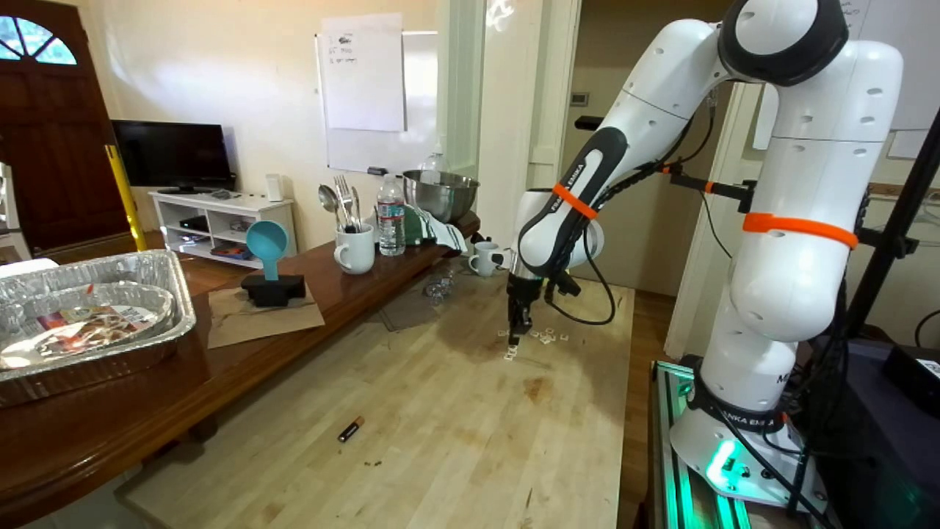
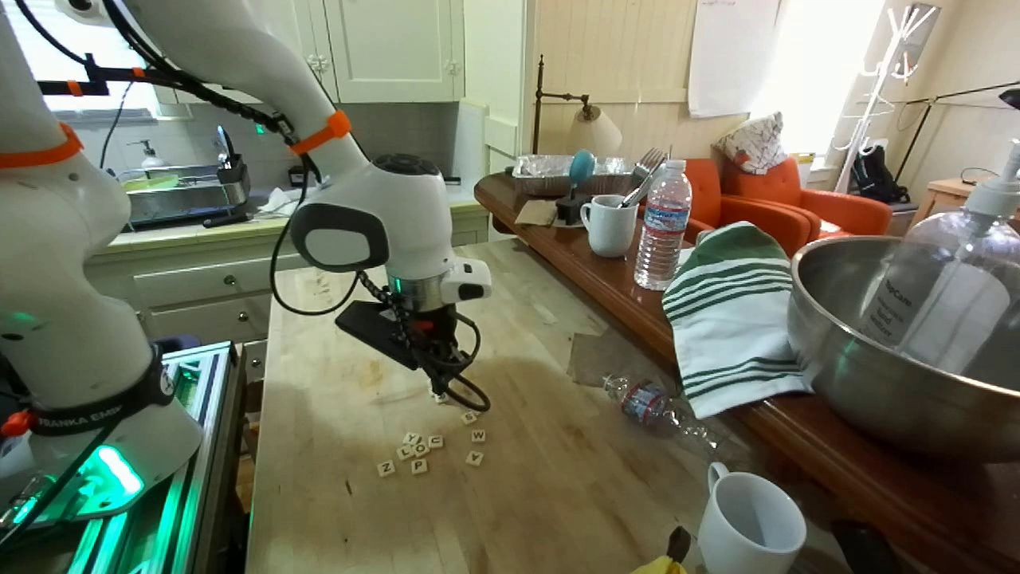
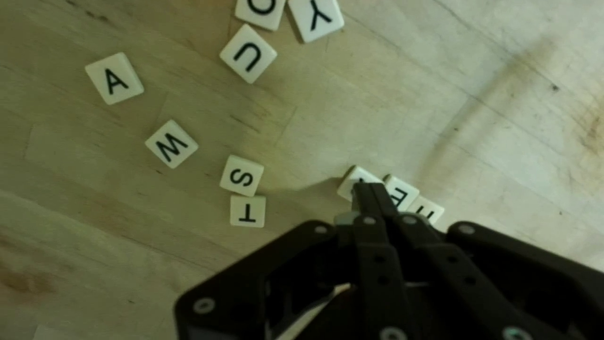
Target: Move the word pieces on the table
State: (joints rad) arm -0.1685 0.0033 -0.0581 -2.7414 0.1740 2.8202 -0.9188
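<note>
Pointing at 3 letter tiles (image 3: 401, 191), closed gripper (image 3: 371, 190), table (image 1: 470, 441)

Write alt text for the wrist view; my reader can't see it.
A shut black Robotiq gripper juts from the bottom edge, partly hiding a slanting row of three letter tiles on a pale wooden table. To the left lie an S tile, T tile, W tile and A tile; a U tile and a cut-off Y tile lie toward the top.
</note>
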